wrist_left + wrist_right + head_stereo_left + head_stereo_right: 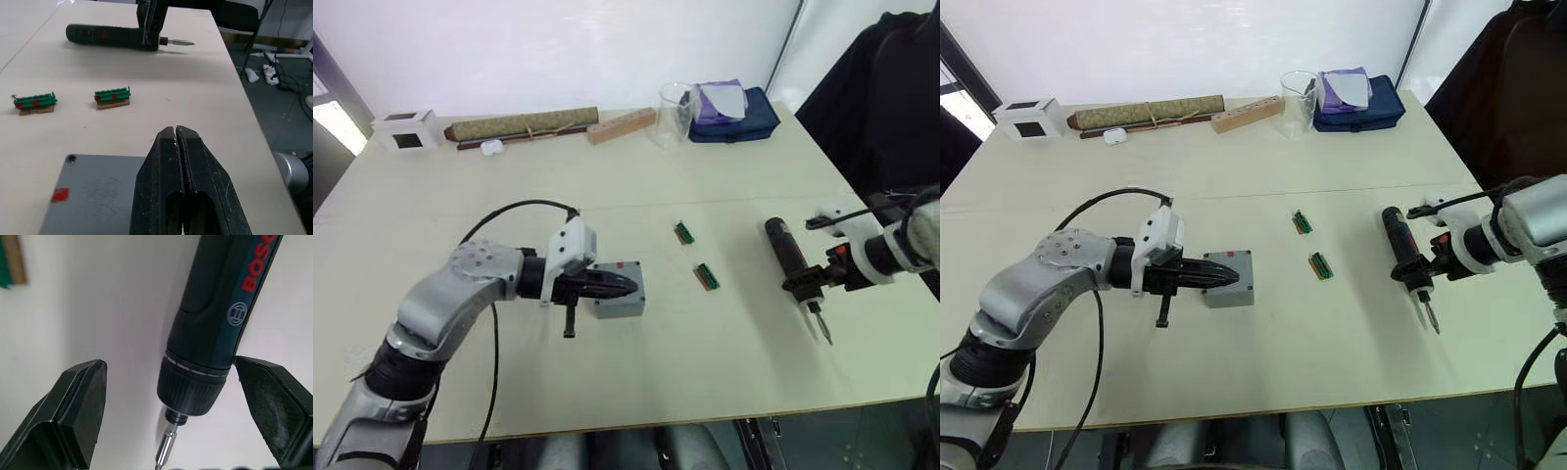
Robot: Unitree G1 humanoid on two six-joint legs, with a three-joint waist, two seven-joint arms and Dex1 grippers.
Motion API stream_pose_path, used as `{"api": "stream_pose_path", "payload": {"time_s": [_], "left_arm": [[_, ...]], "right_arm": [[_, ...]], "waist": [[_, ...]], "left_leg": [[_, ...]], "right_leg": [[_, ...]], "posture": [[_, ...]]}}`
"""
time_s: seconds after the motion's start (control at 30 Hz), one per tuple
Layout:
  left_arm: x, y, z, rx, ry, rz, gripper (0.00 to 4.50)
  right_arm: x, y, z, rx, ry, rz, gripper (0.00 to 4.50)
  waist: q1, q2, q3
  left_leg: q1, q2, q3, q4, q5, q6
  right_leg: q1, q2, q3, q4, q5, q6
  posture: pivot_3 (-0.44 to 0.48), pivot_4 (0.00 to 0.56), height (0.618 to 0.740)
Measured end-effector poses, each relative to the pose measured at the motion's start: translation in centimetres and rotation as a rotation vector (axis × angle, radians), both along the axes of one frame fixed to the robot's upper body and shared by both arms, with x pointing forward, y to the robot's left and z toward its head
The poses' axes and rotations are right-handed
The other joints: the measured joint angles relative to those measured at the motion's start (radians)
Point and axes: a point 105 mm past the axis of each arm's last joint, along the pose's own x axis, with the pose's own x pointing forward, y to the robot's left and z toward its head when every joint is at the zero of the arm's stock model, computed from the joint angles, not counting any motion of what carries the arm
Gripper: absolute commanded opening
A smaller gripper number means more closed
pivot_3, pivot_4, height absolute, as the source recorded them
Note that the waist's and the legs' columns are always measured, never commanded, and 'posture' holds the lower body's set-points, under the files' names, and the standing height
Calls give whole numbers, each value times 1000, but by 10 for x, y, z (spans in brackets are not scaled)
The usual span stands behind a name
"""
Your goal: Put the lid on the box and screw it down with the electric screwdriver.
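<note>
The grey lid (93,196), with a red mark and a corner screw hole, lies flat on top of the grey box (1231,297) at the table's middle left. My left gripper (631,285) is shut with nothing between its fingers, its tips just over the lid's top. The dark electric screwdriver (790,257) lies on the table at the right, its thin bit (822,328) pointing toward the front edge. My right gripper (171,366) is open around the screwdriver's front collar. One finger (80,401) stands apart from the tool; the other sits close against it.
Two small green terminal blocks (683,232) (706,276) lie between the box and the screwdriver. Along the back edge stand a white cube (406,130), a rolled olive mat (524,125), a wooden block (621,125), a clear beaker (675,113) and a blue pouch (734,113).
</note>
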Motion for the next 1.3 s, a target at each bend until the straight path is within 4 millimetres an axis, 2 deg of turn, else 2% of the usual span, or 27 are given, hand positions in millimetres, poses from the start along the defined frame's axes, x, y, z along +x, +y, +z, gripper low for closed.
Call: {"api": "stream_pose_path", "payload": {"time_s": [0.17, 0.33, 0.53, 0.6, 0.73, 0.9, 1.03, 1.13, 1.2, 1.3], "left_arm": [[-4, 0, -1, -9, 8, 36, 0], [-5, 0, 1, -16, 10, 63, 0], [-11, 1, -5, -27, 42, 92, 0], [-10, 2, -6, -25, 49, 110, 0], [-11, 2, -2, -39, 36, 128, 0], [-11, 2, -5, -44, 54, 151, 0], [-12, 4, -9, -45, 68, 165, 0], [-11, 5, -9, -41, 66, 171, 0], [-9, 7, -8, -47, 62, 173, 0], [-3, 13, -7, -54, 67, 197, 0]], "right_arm": [[4, -3, -20, -16, 80, 36, 4465], [10, -4, -18, -23, 91, 71, 4465], [16, -2, -27, -84, 178, 148, 2636], [17, -3, -29, -91, 202, 158, 2199], [21, -1, -33, -91, 231, 186, 2170], [25, -4, -39, -109, 254, 229, 2169], [32, -3, -41, -91, 233, 230, 2169], [47, 7, -32, -19, 141, 177, 2169], [61, 17, -13, 60, 35, 147, 2169], [74, 28, 18, 175, -96, 110, 2169]], "waist": [[0, 1, 0], [1, 1, 0], [-1, -3, -2], [0, -5, -3], [-1, -11, -7], [-1, -16, -10], [-7, -21, -12], [-27, -17, -10], [-30, -5, -2], [-25, 1, 1]], "left_leg": [[0, 0, 0, 0, 0, 0], [0, 0, 0, 0, 0, 0], [2, 1, -1, 0, 0, 0], [2, 1, -2, 0, 0, 0], [4, 1, -3, 0, 0, 0], [20, 1, -3, -2, -1, 0], [23, 1, -1, -1, -1, 0], [25, 0, 2, -1, 0, -1], [24, 0, 2, -1, 0, -1], [15, 0, 0, -2, 0, -1]], "right_leg": [[0, 0, 0, 0, 0, 0], [0, 0, 0, 0, 0, 0], [2, 1, -1, 1, 0, 0], [2, 1, -2, 1, 0, 0], [4, 1, -2, 1, 0, 0], [21, 1, -3, -3, -1, -2], [25, 1, -2, -4, -2, -4], [25, 0, 1, -3, 0, -6], [22, 1, 3, 0, 2, -2], [10, 2, 1, 5, 2, -2]], "posture": [[0, 150, 740], [0, 150, 740], [0, 150, 740], [0, 150, 740], [0, 150, 740], [0, 150, 740], [0, 150, 740], [0, 150, 740], [0, 150, 740], [0, 150, 740]]}}
